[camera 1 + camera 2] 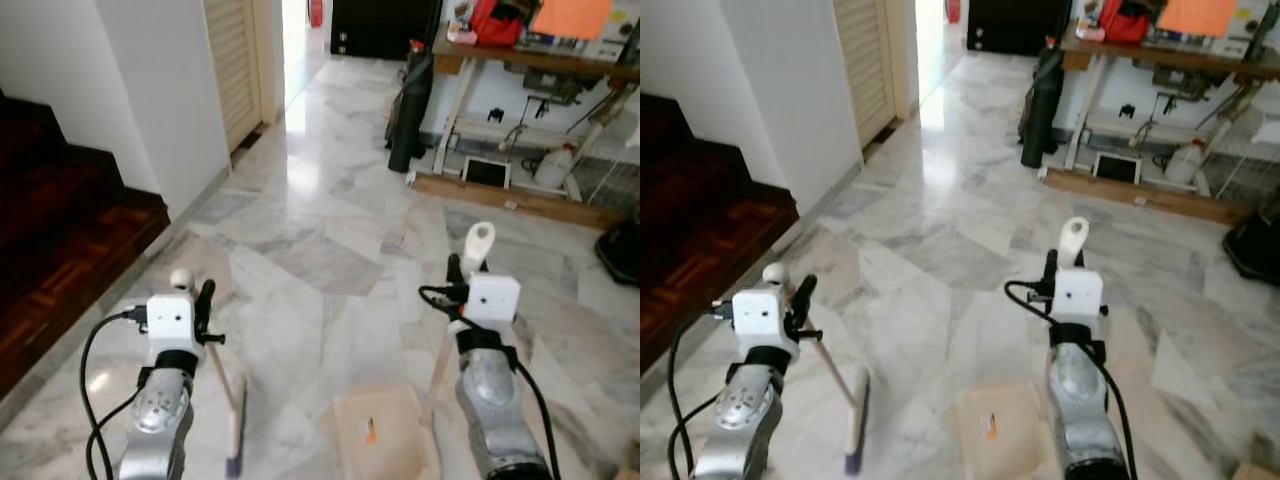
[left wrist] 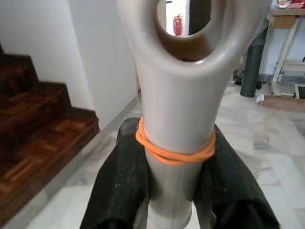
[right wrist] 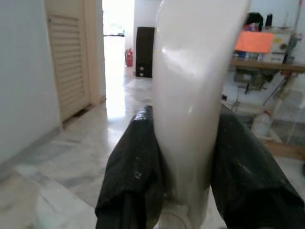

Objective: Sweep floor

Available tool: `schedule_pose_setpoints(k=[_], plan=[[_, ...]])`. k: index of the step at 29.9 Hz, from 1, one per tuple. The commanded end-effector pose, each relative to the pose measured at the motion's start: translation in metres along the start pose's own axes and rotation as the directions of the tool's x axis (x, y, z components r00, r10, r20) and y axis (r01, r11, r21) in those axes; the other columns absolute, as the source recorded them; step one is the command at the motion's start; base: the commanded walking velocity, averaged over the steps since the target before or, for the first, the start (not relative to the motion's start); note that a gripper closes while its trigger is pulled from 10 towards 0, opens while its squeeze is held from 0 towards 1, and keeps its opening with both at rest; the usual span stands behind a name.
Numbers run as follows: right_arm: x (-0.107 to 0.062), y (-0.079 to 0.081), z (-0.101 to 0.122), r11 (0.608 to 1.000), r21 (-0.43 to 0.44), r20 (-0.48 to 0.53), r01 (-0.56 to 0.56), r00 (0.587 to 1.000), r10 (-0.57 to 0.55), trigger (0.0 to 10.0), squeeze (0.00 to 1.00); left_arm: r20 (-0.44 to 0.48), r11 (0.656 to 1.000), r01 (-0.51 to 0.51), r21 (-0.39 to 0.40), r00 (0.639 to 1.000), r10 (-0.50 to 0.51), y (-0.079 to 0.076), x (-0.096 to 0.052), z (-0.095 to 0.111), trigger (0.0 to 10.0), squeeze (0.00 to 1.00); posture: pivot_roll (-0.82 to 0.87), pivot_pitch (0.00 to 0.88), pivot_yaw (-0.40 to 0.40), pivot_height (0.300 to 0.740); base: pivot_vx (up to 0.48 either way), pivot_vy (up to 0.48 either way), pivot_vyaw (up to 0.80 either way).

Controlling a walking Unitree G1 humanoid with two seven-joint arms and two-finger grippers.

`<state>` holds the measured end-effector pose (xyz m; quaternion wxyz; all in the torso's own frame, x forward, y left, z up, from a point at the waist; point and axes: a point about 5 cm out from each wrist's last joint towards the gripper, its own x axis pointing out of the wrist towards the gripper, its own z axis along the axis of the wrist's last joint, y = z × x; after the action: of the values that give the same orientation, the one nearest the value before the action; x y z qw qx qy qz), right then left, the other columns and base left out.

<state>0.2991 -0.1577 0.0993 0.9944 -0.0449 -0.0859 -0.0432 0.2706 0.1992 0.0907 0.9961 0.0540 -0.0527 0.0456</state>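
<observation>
Left gripper (image 2: 178,191) clenched on broom handle (image 2: 178,109); broom head (image 1: 235,440) on marble floor (image 1: 330,260). Right gripper (image 3: 188,167) clenched on dustpan handle (image 3: 190,95); dustpan (image 1: 385,435) beside broom head, between arms.

Marble floor (image 1: 330,210), dark wooden stairs (image 1: 60,230), cluttered workbench (image 1: 530,60).

Both arms were silver, rounded metal shells with dark bands at the joints. Each wrist carried a white box-shaped camera housing. A black cable looped loosely from the left arm (image 1: 160,420); another curled beside the right arm (image 1: 497,405). The gripper fingers (image 2: 119,186) were long, matte black, speckled with pale dust.
</observation>
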Motion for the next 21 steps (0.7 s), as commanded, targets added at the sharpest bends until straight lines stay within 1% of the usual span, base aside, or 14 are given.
schedule_pose_setpoints(k=[1,21], plan=[[0.0040,-0.0078,0.0088,1.000,0.001,0.042,0.025,0.999,-0.025,10.0,0.00,0.060,1.000,0.016,-0.003,0.998,-0.016,-0.0067,0.0041,0.0124,10.0,0.00,0.06,0.000,0.011,0.740,0.315,0.000,0.00],[0.0031,-0.0078,0.0094,1.000,0.003,0.045,0.026,0.999,-0.027,10.0,0.00,0.058,1.000,0.017,-0.005,0.998,-0.017,-0.0074,0.0031,0.0124,10.0,0.00,0.06,0.000,0.010,0.740,0.317,0.000,0.00]])
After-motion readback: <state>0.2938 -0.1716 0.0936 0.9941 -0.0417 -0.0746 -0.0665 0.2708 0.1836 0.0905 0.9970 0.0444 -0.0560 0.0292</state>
